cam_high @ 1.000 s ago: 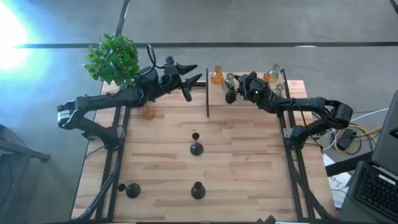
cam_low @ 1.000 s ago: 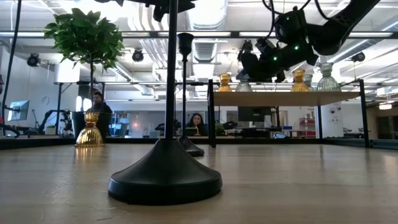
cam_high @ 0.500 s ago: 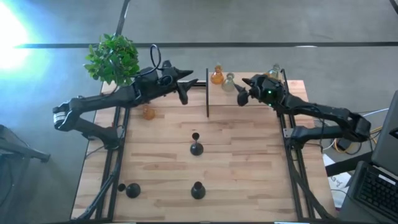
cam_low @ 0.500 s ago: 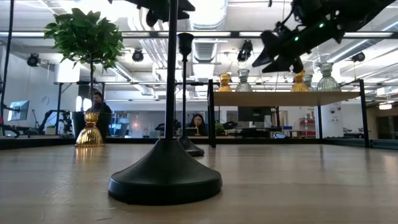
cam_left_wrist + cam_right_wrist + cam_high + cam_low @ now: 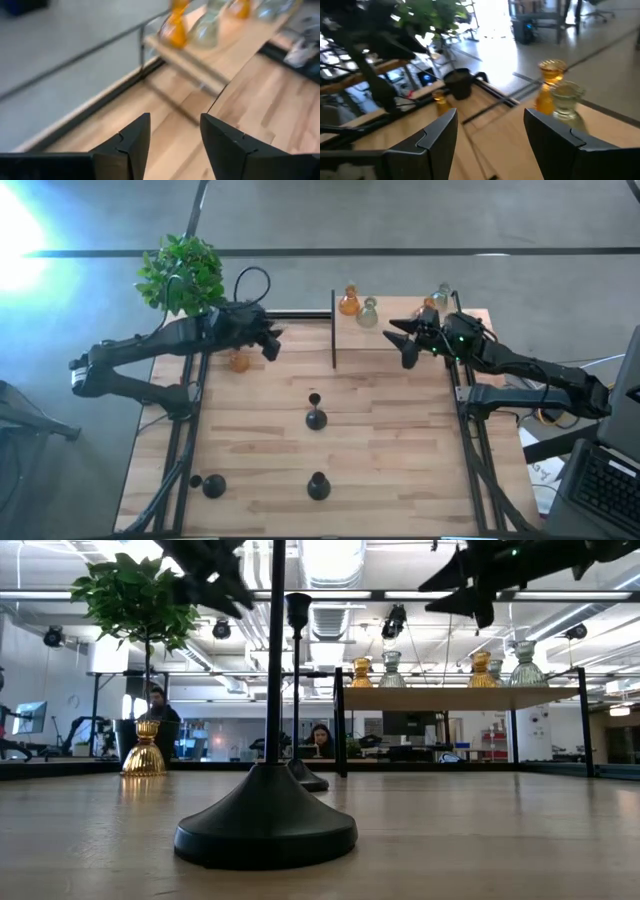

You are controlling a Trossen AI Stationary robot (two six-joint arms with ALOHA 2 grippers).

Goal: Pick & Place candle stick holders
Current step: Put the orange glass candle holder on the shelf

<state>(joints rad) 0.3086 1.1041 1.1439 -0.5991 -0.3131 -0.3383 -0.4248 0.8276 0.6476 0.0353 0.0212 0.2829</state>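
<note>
While amber holders (image 5: 348, 302) sit shelved, both pincers (left (image 5: 272, 343), right (image 5: 402, 340)) hang open, empty.

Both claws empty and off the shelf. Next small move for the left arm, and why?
Probably lower the left claw onto the amber holder just beside it. Its jaws are apart with nothing between them, and that holder stands alone on the table. The right claw, also open and empty, hovers by the raised shelf.

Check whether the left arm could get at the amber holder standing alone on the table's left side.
Probably yes. The left hand is open and empty, just beside the amber holder, with nothing standing between them on the table.
</note>
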